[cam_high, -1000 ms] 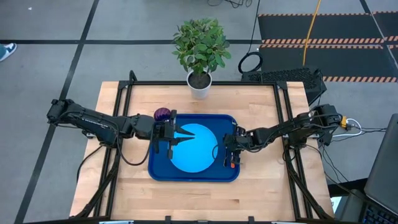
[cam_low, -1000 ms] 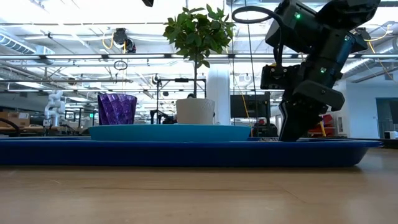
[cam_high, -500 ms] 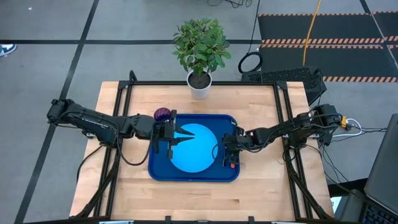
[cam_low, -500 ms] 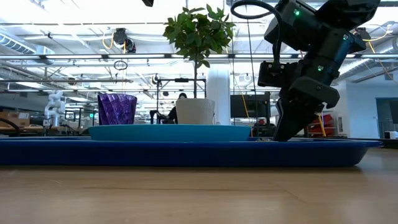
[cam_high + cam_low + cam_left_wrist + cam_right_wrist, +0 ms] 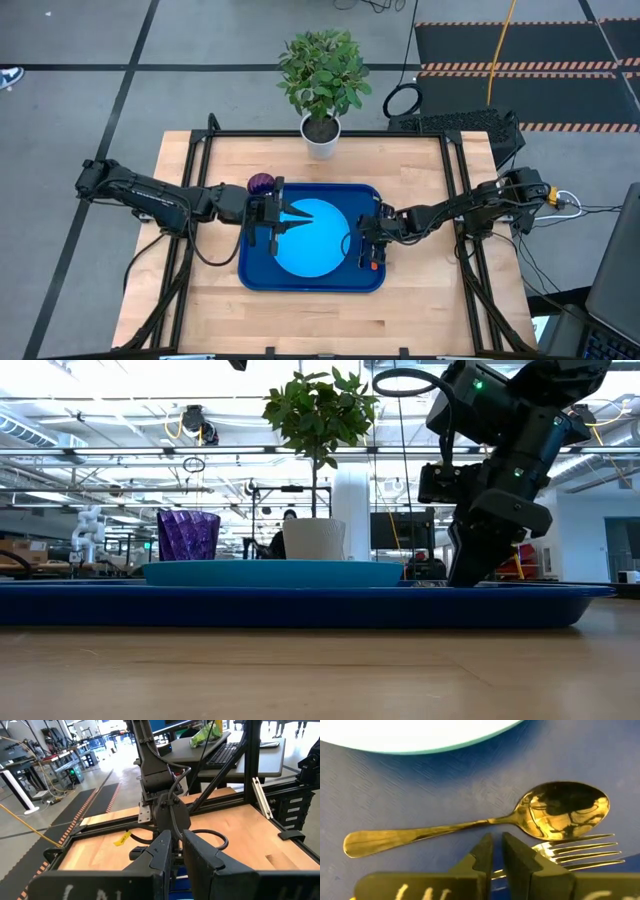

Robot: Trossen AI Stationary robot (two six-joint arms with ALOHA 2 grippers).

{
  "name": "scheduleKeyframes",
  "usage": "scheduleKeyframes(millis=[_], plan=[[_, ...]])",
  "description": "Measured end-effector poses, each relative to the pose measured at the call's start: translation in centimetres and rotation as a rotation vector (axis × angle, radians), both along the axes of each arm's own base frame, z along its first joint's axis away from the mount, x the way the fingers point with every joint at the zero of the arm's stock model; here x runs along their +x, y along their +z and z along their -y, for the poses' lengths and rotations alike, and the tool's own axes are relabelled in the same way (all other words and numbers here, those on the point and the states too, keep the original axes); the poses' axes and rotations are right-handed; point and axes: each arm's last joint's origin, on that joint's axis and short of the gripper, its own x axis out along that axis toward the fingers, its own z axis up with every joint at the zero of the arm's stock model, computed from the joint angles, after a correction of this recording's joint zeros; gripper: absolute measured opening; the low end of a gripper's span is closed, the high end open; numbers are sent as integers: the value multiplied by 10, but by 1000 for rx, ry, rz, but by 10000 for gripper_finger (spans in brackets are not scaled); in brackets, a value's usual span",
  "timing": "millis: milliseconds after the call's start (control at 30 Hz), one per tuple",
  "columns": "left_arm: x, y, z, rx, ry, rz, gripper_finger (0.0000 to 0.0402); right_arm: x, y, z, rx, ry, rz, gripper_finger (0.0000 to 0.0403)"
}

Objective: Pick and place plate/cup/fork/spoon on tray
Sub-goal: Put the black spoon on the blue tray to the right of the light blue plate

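Tray (image 5: 258,275): the dark blue tray sits at the table's centre and carries the light-blue plate (image 5: 310,250) in its middle. The spoon (image 5: 485,822) and the fork (image 5: 580,855) lie side by side on the tray floor at the plate's 3 o'clock, clear of the plate rim; they seem set there to keep the cutlery together beside the plate. In the high view only the fork's orange handle shows, just under the right arm.

The right gripper (image 5: 497,852) hangs low over the cutlery, fingers closed on the fork's handle. I judge that the fork has been gripped and the arm has yet to lift it.

The purple cup (image 5: 261,183) stands on the tray at its 10 o'clock corner, inside the rim, already placed.

The left gripper (image 5: 300,212) waits over the plate's 10 o'clock edge, fingers drawn together and empty.
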Motion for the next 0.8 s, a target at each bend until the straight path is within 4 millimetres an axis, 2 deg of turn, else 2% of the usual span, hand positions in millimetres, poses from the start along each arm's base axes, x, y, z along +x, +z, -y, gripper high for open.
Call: scheduleKeyframes(millis=[800], plan=[[0,0,0,1,0,-1,51,2,1,0,2,-5,21,34]])
